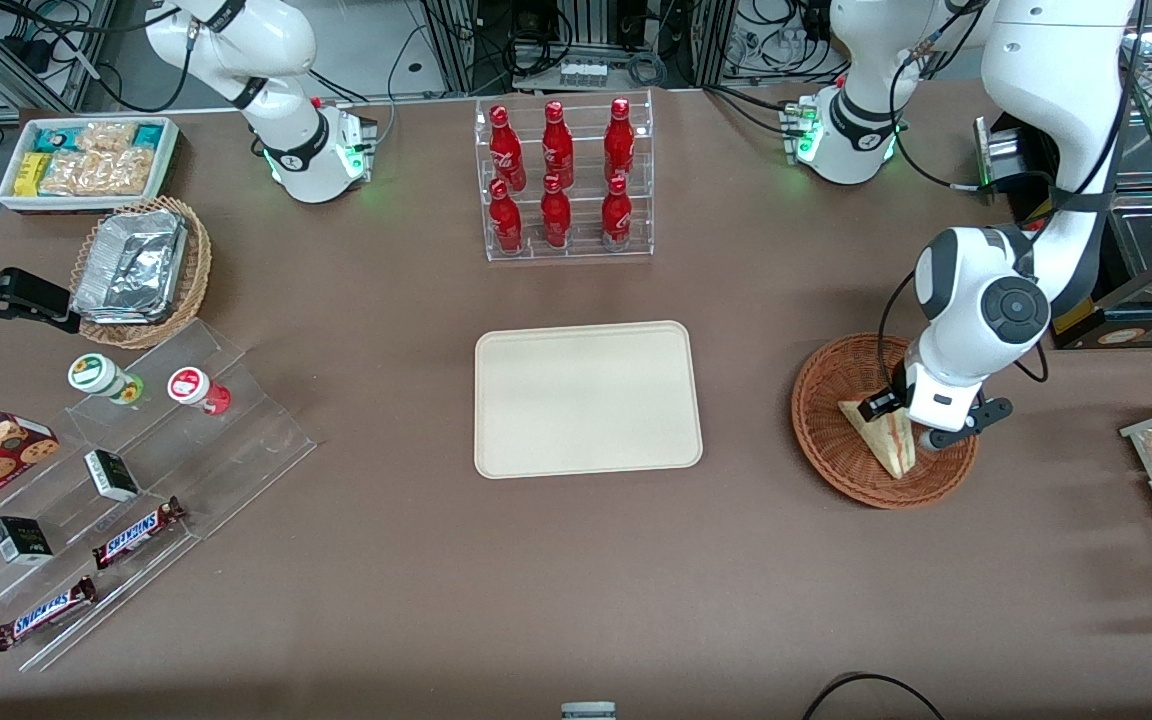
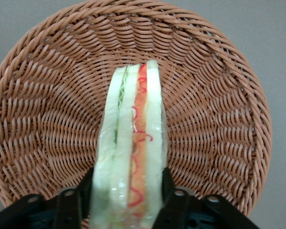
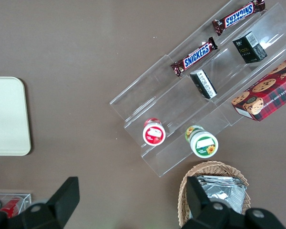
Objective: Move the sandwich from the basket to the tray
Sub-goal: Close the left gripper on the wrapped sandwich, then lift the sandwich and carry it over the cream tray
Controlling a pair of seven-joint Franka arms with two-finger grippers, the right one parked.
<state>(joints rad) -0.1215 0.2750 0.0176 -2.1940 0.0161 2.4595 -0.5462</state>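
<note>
Front view: the basket [image 1: 841, 440] sits on the brown desk [image 1: 576, 580] toward the working arm's end, well apart from the tray [image 1: 586, 398], which lies flat near the middle of the desk. The sandwich [image 1: 881, 435] lies in the basket, its long edge slanting toward the front camera. The gripper [image 1: 921, 425] is down inside the basket, right at the sandwich, with the white wrist housing above it hiding part of the basket's rim. Farther from the front camera than the tray stands a clear rack of red bottles [image 1: 563, 178]. Toward the parked arm's end of the desk, relative to the tray, are a tan wicker basket with foil containers [image 1: 141, 268], a white box of snack packets [image 1: 86, 160] and a clear stepped stand [image 1: 126, 500] carrying chocolate bars and small jars.

Left wrist view: the sandwich [image 2: 131, 148] stands on edge in the basket [image 2: 219, 119], wrapped in clear film, red and green filling showing between the bread slices. The black fingers [image 2: 169, 195] are clamped on it, one pressed against each outer bread face.

Right wrist view: a corner of the tray [image 3: 7, 117] shows on the desk, with the stepped stand [image 3: 200, 95] well apart from it and the tan wicker basket [image 3: 214, 191] just beside the stand.
</note>
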